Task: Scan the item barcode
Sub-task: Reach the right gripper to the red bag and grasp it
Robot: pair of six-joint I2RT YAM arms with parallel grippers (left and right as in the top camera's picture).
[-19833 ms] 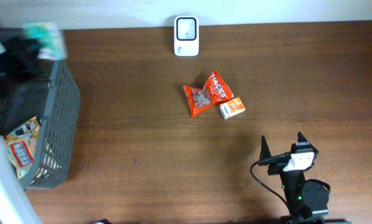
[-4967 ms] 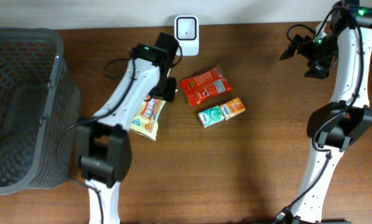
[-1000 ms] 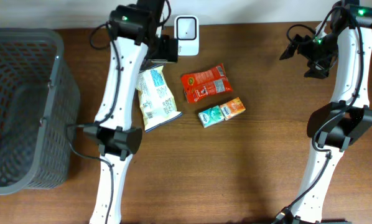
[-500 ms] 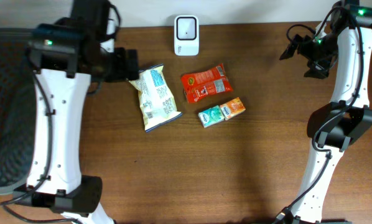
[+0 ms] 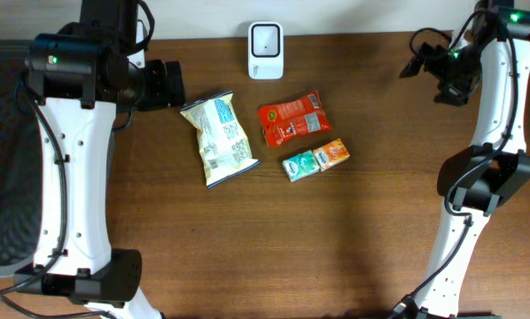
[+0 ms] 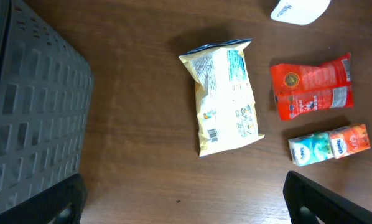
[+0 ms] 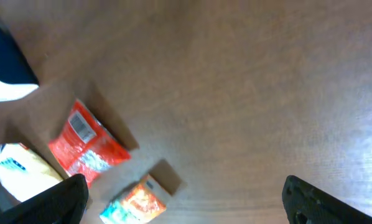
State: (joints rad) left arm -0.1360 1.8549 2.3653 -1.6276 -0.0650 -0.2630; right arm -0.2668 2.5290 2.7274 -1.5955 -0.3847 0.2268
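Left gripper [image 5: 171,84]: mine, held up off the table [image 5: 336,248], between the grey basket [image 6: 30,112] and the yellow snack bag [image 5: 219,139]. Fingers [image 6: 55,199] spread wide, nothing between them, touching nothing.

Right gripper [image 5: 430,76]: up at the far right corner, well apart from every item. Fingers [image 7: 326,199] spread wide too, and empty.

The yellow snack bag lies flat on the wood. In the left wrist view a small barcode [image 6: 212,134] shows on its upper face, near a corner at the end closer to me.

The white barcode scanner [image 5: 265,50] stands at the far edge of the table, beyond the bag and clear of it.

Just right of the bag, with a narrow gap between them, lies a red snack packet [image 5: 292,118], flat. The right wrist view catches a barcode patch on it.

Nearer to me than the red packet are a green-white carton [image 5: 299,166] and an orange carton [image 5: 332,153], side by side and touching.

The white shape at the left edge of the right wrist view is possibly the scanner. It is too cropped to tell.
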